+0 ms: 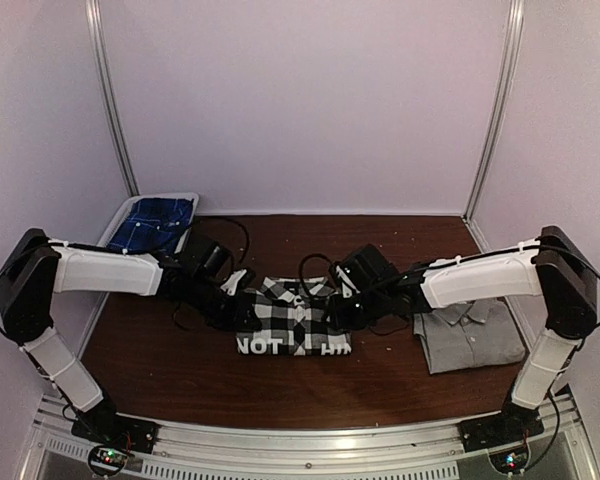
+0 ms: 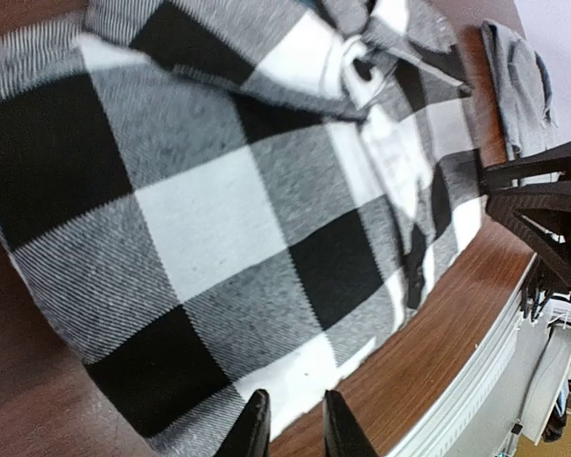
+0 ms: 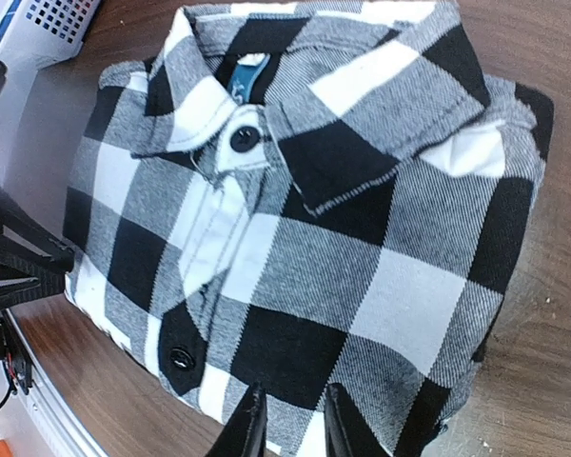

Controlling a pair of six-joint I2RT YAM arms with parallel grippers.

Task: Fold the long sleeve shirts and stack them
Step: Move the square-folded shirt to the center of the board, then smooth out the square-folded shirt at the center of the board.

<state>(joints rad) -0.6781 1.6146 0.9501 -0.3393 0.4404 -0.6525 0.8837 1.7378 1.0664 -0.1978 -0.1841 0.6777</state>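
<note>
At the flannel shirt point(image 1: 292, 320) sides | left end effector point(image 2: 295, 409) narrowly parted, pinching nothing | right end effector point(image 3: 292, 405) likewise

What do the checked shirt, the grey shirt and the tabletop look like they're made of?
Checked shirt: woven flannel-like cloth, probably cotton; matte, diagonal weave lines visible up close.
Grey shirt: soft matte fabric, weave too small to tell.
Tabletop: reddish-brown wood or wood-look laminate, grain streaks, slight sheen.
</note>
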